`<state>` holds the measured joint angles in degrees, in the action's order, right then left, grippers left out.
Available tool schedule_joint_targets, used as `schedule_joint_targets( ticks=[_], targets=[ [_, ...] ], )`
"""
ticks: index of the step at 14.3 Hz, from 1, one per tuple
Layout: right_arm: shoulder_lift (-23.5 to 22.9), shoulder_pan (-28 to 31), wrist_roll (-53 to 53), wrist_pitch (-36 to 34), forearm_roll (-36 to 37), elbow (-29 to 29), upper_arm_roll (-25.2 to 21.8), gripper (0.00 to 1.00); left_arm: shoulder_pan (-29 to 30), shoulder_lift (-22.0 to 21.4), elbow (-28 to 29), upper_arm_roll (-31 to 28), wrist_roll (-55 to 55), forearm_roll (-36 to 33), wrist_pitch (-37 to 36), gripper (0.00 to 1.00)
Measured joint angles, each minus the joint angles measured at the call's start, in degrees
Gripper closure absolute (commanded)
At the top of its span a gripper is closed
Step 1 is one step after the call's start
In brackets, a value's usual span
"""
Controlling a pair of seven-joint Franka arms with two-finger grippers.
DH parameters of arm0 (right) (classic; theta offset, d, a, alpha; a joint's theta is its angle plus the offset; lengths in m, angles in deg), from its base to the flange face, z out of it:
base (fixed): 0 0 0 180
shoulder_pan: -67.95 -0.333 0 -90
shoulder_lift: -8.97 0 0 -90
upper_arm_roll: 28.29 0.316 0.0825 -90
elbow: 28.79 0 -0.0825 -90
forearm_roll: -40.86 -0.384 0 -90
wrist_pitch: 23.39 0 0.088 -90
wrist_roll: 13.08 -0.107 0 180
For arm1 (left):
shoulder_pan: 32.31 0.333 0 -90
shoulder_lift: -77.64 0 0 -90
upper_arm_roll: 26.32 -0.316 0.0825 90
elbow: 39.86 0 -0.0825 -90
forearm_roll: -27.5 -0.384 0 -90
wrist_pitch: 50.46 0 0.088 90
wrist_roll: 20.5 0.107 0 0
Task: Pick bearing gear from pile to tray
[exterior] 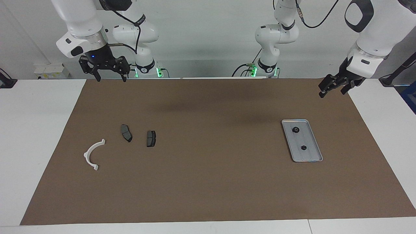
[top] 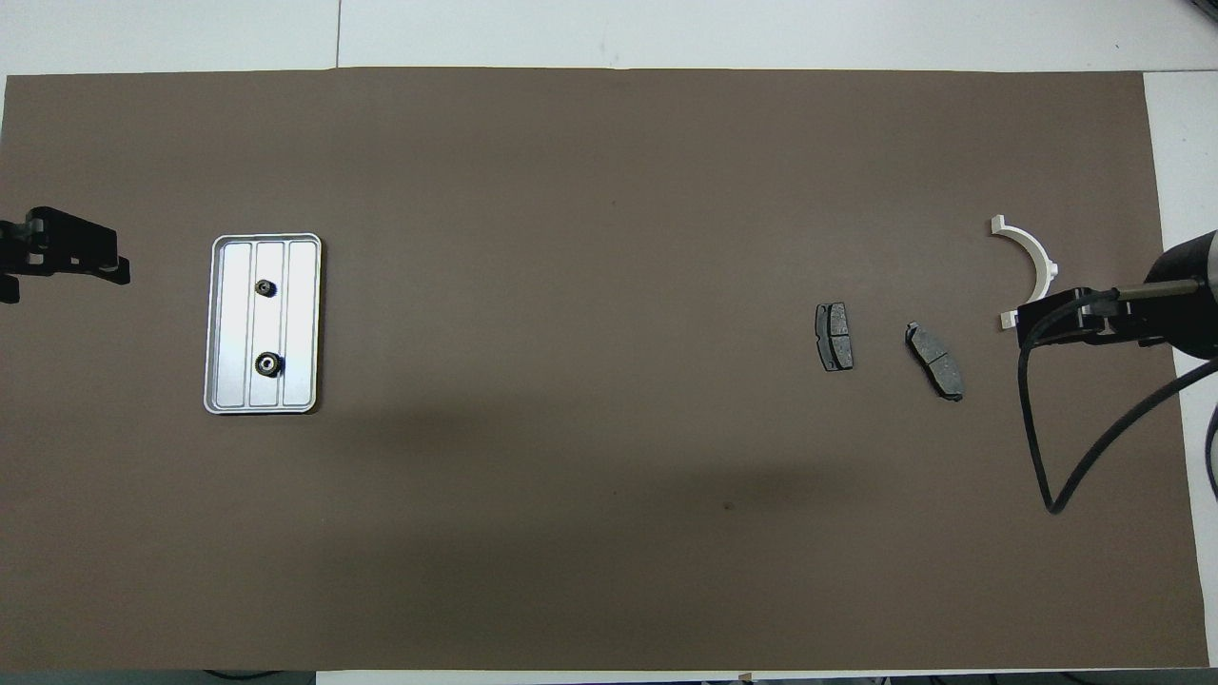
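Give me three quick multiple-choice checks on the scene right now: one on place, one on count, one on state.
1. Where does the tray lie?
A. toward the left arm's end
B. toward the right arm's end
C. on the brake pads
2. How many small black gears lie in the tray?
A. none
B. two
C. four
3. The left gripper is:
A. gripping a gear
B. open, empty
C. pressing the tray

1 A: it lies below the left arm.
2 B: two dark parts show.
3 B: raised with nothing between its fingers.
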<state>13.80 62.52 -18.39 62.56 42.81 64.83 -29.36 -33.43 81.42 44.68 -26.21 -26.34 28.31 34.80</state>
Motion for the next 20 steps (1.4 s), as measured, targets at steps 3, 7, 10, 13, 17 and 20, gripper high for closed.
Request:
schedule_joint_targets(
  ticks=[3, 7, 10, 13, 17, 20],
  targets=[
    [0.0, 0.0, 0.0, 0.0, 0.0, 0.0, 0.0, 0.0, -0.2, -0.6, 0.0, 1.1, 0.0, 0.0, -4.5, 0.0],
    [0.1, -0.1, 0.0, 0.0, 0.0, -0.1, 0.0, 0.0, -0.3, -4.3, 2.8, 1.3, 0.0, 0.0, -6.9, 0.0],
    [0.2, -0.1, 0.0, 0.0, 0.0, -0.1, 0.0, 0.0, -0.3, -7.4, 7.1, 1.3, 0.0, 0.0, -6.7, 0.0],
    [0.2, -0.1, 0.0, 0.0, 0.0, -0.1, 0.0, 0.0, -0.9, -7.7, 7.6, 1.3, 0.0, 0.0, -5.6, 0.0],
    [0.2, -0.1, 0.0, 0.0, 0.0, -0.1, 0.0, 0.0, -2.5, -7.7, 7.8, 1.4, -0.1, 0.0, -5.4, 0.0],
    [0.3, -0.1, 0.0, 0.0, 0.0, -0.1, 0.0, 0.0, -2.5, -7.7, 8.0, 1.3, -0.1, 0.0, -6.2, 0.0]
  ],
)
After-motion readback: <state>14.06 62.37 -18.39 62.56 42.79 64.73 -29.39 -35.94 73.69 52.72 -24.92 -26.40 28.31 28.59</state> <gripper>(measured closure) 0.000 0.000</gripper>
